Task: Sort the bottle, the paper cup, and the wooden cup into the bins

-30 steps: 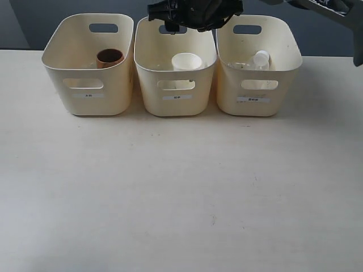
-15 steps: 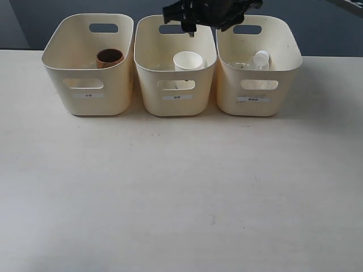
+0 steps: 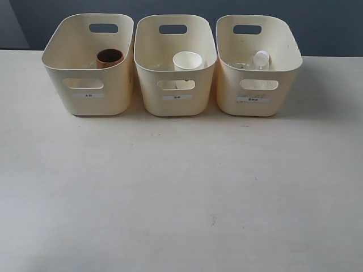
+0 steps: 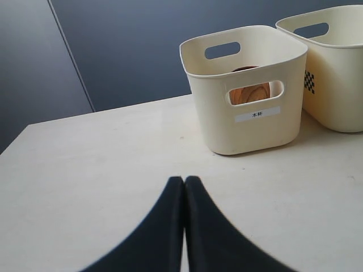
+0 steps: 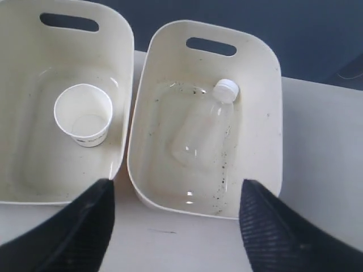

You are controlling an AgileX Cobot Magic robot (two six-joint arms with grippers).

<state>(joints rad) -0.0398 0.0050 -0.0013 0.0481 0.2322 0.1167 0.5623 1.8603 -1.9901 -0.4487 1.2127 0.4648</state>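
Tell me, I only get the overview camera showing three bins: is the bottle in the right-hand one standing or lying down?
Observer: Lying down. Seen from above, the bottle lies on its side on the floor of its bin.
Operator: I see no arms at all. Where are they?
Observer: The right tool hangs above the bottle and the paper cup, fingers wide apart, holding nothing.
Operator: And the other one?
Observer: The left tool is shut and empty, low over the table, facing the left-hand bin with the wooden cup.
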